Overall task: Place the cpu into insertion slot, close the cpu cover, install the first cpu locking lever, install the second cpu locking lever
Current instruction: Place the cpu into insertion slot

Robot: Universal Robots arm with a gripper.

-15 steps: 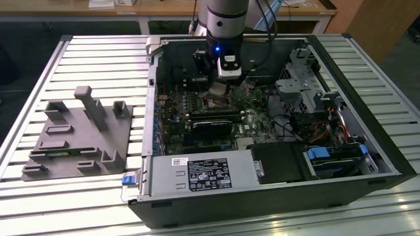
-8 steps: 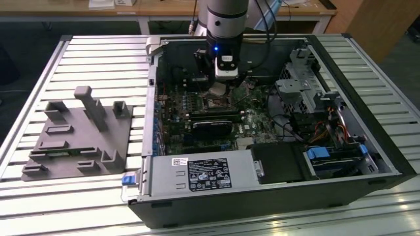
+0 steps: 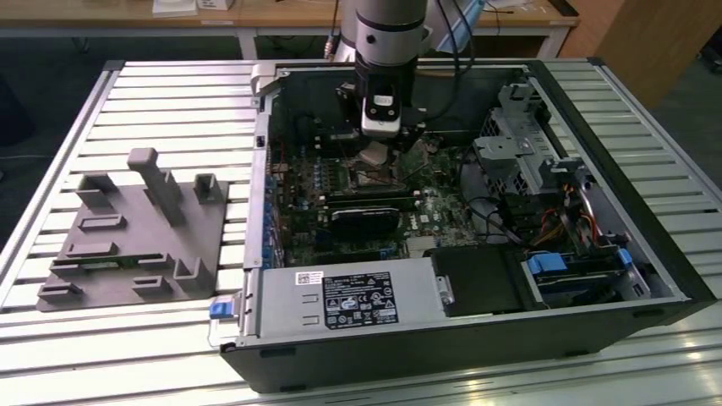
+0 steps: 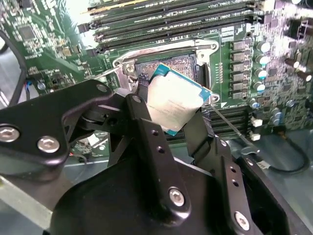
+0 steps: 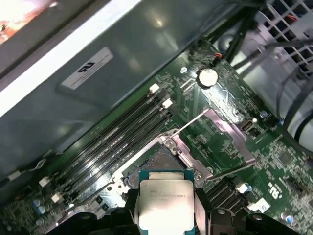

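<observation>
Exterior view: arm (image 3: 390,34) reaches down into the open PC case (image 3: 631,254), which lies on the slatted table (image 3: 169,93). Pincer (image 3: 378,150) hangs over the green board w/ the cpu (image 3: 374,154) pinched at its tip. The chip is just above the insertion slot (image 3: 370,179), not in it. Grey fixture block (image 3: 135,233) sits on the table at the exterior view's left, well apart from the case.

Second wrist view: pincer (image 4: 172,105) clamps the cpu (image 4: 176,98) btwn 2 black fingers (image 4: 146,132). Pale metal face shows, chip tilted. Insertion slot (image 4: 171,66) lies open behind it, silvery rim round a dark centre. Memory slots (image 4: 171,19) run beyond.

First wrist view: cpu (image 5: 164,200) sits in the pincer (image 5: 165,213), one finger on each side. Insertion slot (image 5: 154,161) is just past it, nothing seated. The cpu cover (image 5: 227,134) is flipped back off the slot & lies beside it. A thin lever rod (image 5: 190,122) angles out from the slot's corner. Coin cell (image 5: 208,77) sits further along the board.
</observation>
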